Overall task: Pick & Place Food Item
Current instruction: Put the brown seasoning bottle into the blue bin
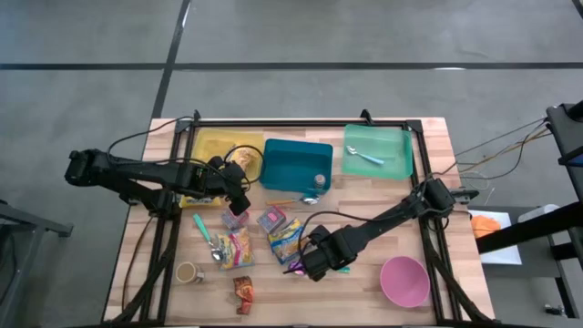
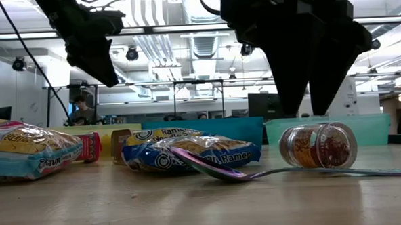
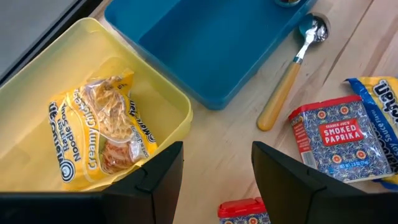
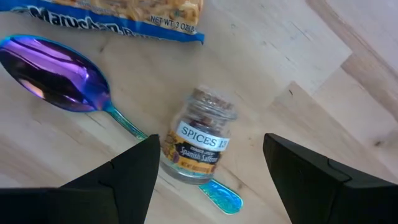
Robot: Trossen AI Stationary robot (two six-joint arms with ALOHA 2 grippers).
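A small glass spice jar lies on its side on the wooden table, across the handle of an iridescent purple spoon. My right gripper hangs open straight above it, pointing down, one finger on either side and clear of it; the low view shows the jar below the fingers. My left gripper is open and holds nothing, slanting down near the yellow tray, in which a ramen packet lies flat.
A blue bin and a green tray stand at the far side. A smoked paprika tin, a yellow-handled spoon, ramen packets and other small food items lie mid-table. A pink bowl sits near right.
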